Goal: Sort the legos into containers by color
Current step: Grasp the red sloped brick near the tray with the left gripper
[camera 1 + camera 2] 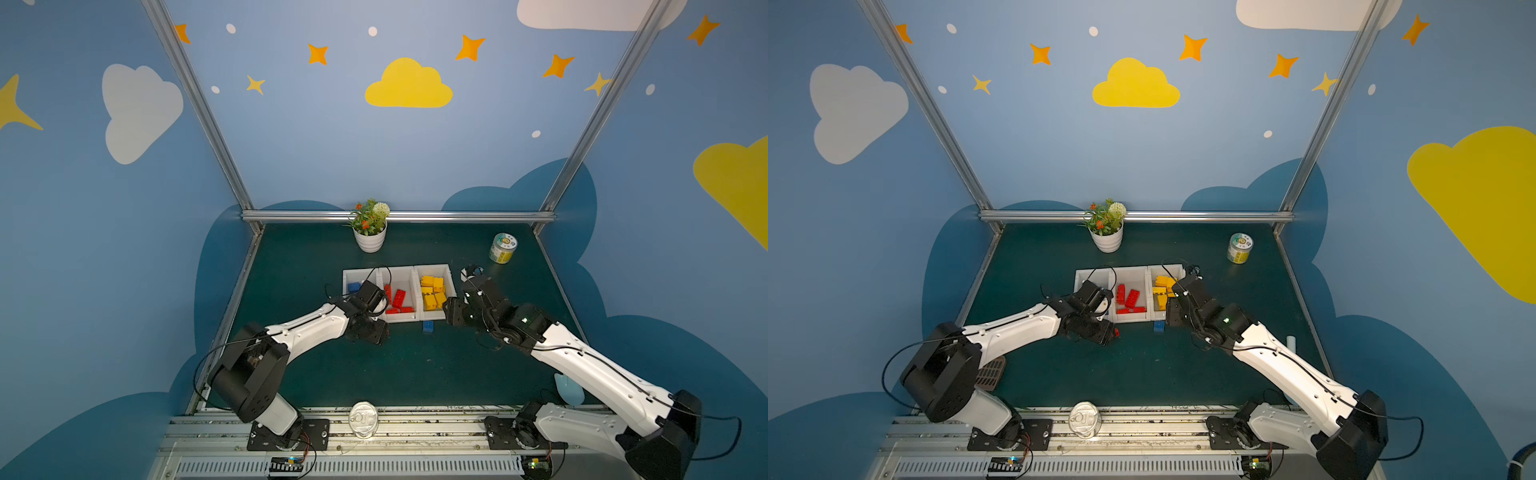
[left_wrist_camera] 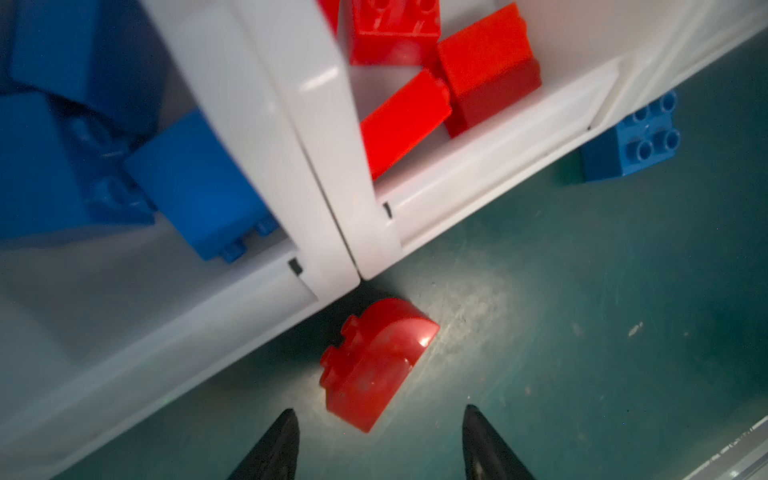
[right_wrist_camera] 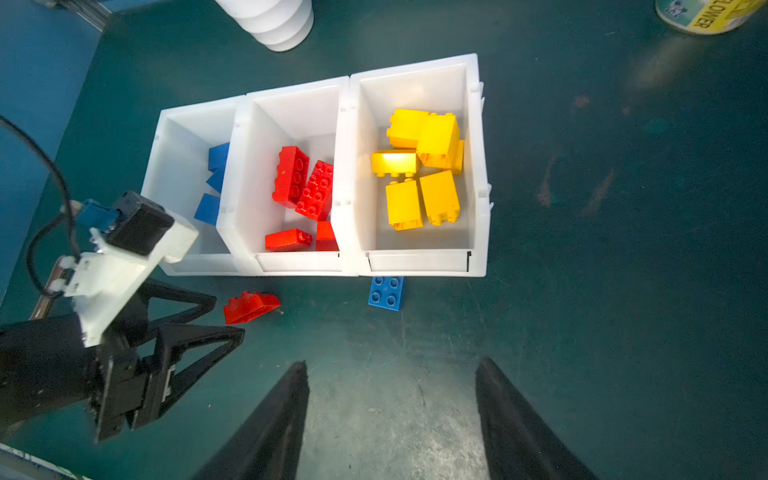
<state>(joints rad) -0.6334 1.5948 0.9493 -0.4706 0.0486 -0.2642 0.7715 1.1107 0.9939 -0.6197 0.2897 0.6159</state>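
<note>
Dark green mat (image 1: 415, 374) under blue cloud-painted walls carries three joined white bins (image 3: 299, 264). Nearly all the legos (image 3: 307, 191) are sorted: blue in the left bin (image 3: 183, 124), red in the middle bin (image 3: 291, 108), yellow in the right bin (image 3: 415, 91). Two lie outside on the mat. A red brick (image 2: 374, 365) sits just in front of the seam between the left and middle bins. A blue brick (image 3: 386, 293) sits right up against the front wall where the middle and right bins meet.

The left gripper (image 2: 381, 424) hangs just short of the red brick, its jaws apart and empty. The right gripper (image 3: 392, 365) is likewise parted and empty, near the blue brick.

The step in hand looks like picking up the red brick. The left gripper would need to advance, close on it, lift it and drop it into the middle bin. The blue brick would then have to go across to the left bin.
</note>
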